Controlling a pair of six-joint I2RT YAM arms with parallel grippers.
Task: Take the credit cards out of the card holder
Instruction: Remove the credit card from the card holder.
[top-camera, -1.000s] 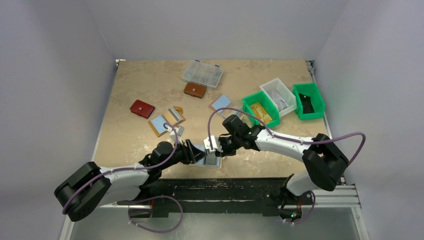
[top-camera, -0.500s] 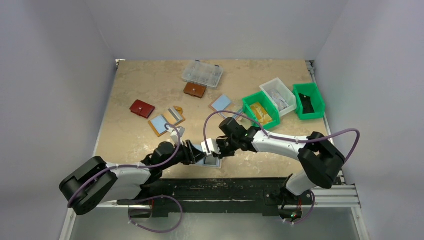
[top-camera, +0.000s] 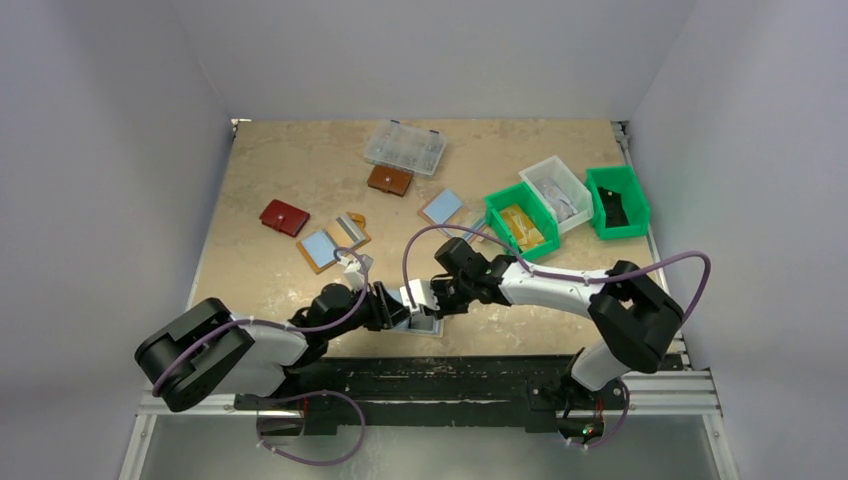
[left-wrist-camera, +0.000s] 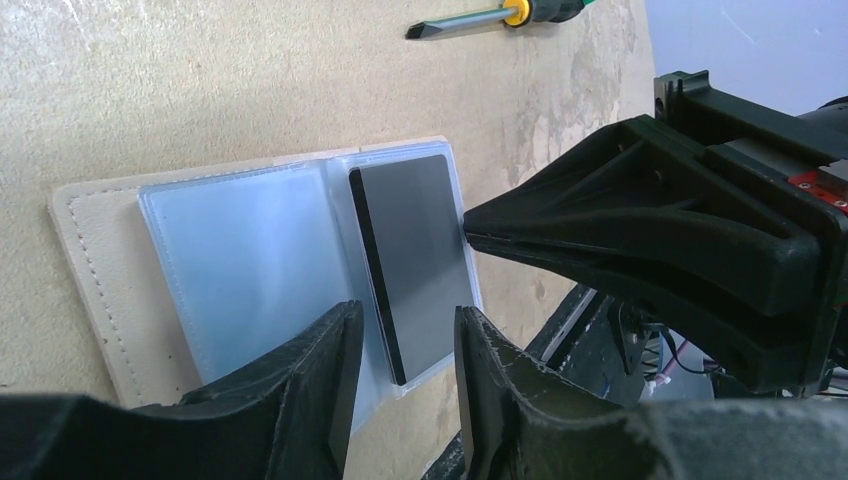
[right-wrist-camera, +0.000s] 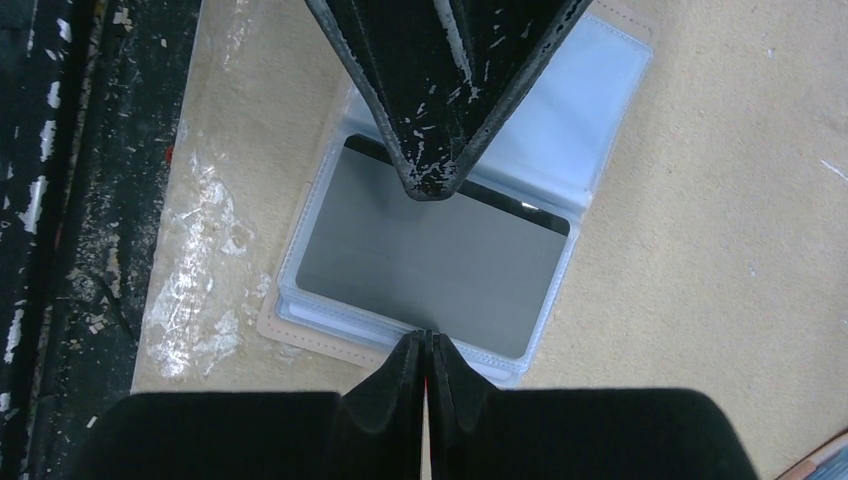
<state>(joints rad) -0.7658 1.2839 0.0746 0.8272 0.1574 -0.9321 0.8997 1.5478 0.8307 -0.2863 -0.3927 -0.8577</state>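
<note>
Card holder (left-wrist-camera: 90, 270): open flat, inside up, at the near edge of the table (left-wrist-camera: 200, 80), about mid-width, between the two grippers.
Card (left-wrist-camera: 415, 255): one dark grey card in the right-hand clear sleeve. The left-hand sleeve looks empty.

Left gripper (left-wrist-camera: 405, 320): fingers spread, gripping nothing. Tips are low over the holder's near side, straddling the card's corner by the spine. Cannot tell whether they press on it.
Right gripper (right-wrist-camera: 425, 345): fingers pressed together to a single point at the right edge of the sleeve. Cannot tell whether a sliver of plastic is caught between them.

Handling (judgement):
- Card is thin, stiff, light and smooth. It lies flush, so there is no lip to pinch from above.
- Sleeve is soft and slick and will buckle if pushed.
- Holder is light and will slide or lift with the card unless it is pinned.

Where to take hold (judgement): pin the tan border or the left sleeve with one gripper. Pinch the card by its long edge at the spine, where the sleeve mouth seems to be, and draw it out flat along the sleeve.
</note>
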